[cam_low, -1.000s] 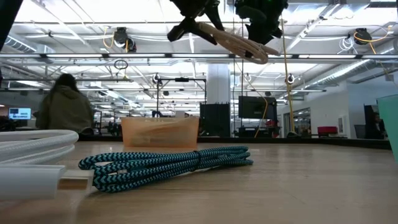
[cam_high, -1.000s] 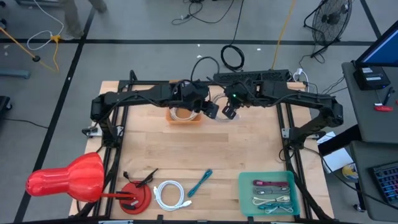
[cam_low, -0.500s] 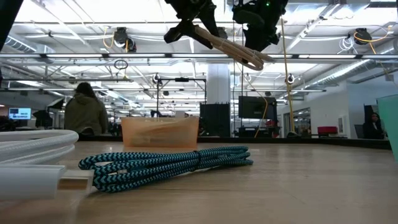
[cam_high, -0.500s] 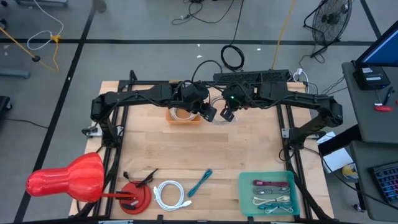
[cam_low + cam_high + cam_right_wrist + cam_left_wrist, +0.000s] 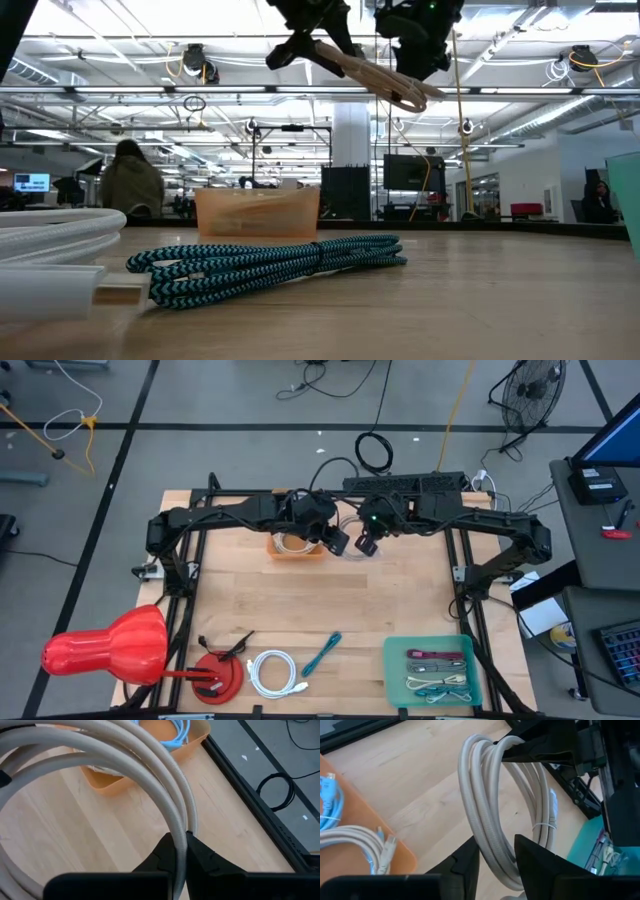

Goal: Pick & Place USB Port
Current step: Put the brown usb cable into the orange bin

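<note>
Two pincers meet high over the tabletop (image 5: 300,610) from above, beside the orange bin (image 5: 296,546). From table height the beige coiled cable (image 5: 375,75) slants lengthwise between them, bundled in loops. Wrist views: left pincer (image 5: 496,855) grips one end, right pincer (image 5: 179,851) pinches the other tight.

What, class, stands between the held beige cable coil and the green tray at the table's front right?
Nothing visible. The beige cable coil, held by both the left gripper and right gripper, hangs in the air; bare table lies between it and the green tray.
</note>
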